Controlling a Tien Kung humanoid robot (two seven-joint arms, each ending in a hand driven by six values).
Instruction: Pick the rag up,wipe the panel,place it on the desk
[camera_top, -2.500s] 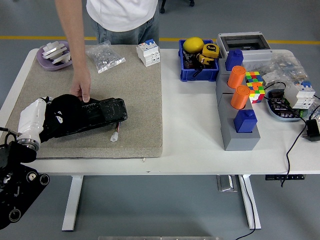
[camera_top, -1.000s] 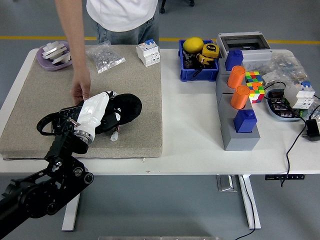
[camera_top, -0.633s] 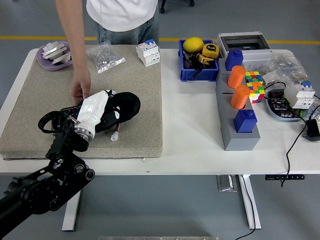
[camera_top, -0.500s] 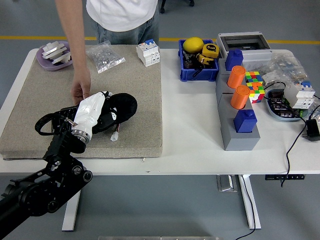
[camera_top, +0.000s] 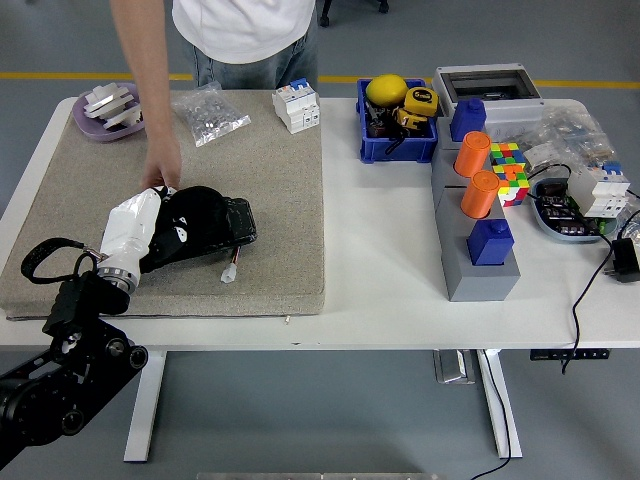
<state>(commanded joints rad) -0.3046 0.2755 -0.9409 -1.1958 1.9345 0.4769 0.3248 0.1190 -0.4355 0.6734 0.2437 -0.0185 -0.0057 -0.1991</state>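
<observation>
The left hand (camera_top: 190, 215) is held nearly level, its arm reaching in from lower left.

the robot's left arm (camera_top: 60, 365) in the lower left of the frame is black with round joints and small silver screws. a black cable (camera_top: 45, 250) loops near its wrist. the forearm has a white cover (camera_top: 130, 228). the person (camera_top: 245, 30) at the top wears a white shirt and blue jeans.

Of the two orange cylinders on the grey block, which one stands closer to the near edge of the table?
The orange cylinder beside the blue cube is closer. The other orange cylinder stands farther back on the grey block, next to the multicoloured puzzle cube.
</observation>
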